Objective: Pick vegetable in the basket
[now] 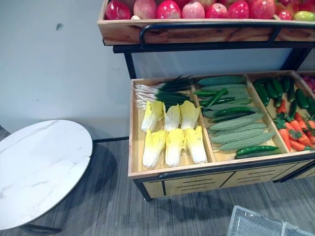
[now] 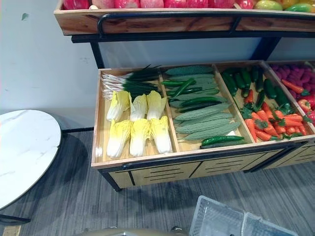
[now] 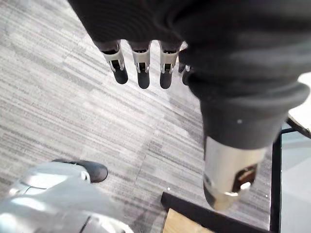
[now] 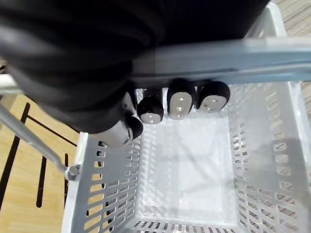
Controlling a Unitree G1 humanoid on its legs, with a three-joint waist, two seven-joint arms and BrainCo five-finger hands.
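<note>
A low wooden stand (image 1: 197,170) holds vegetables in compartments: yellow-white cabbages (image 1: 173,132) and green onions (image 1: 157,91) on the left, pale green gourds (image 1: 241,130) and dark cucumbers (image 1: 256,150) in the middle, carrots (image 2: 268,125) on the right. A pale plastic basket (image 2: 231,219) hangs at the lower right, in front of the stand. The basket (image 4: 252,160) has nothing in it. My right hand (image 4: 180,99) is shut on its grey handle (image 4: 233,56). My left hand (image 3: 141,73) hangs over the floor with straight fingers, holding nothing.
An upper shelf (image 1: 197,32) with red apples (image 1: 197,10) overhangs the back of the stand. A round white marble table (image 1: 34,167) stands at the left. Grey striped floor lies between the table, the stand and the basket. Red peppers (image 2: 305,103) lie at the far right.
</note>
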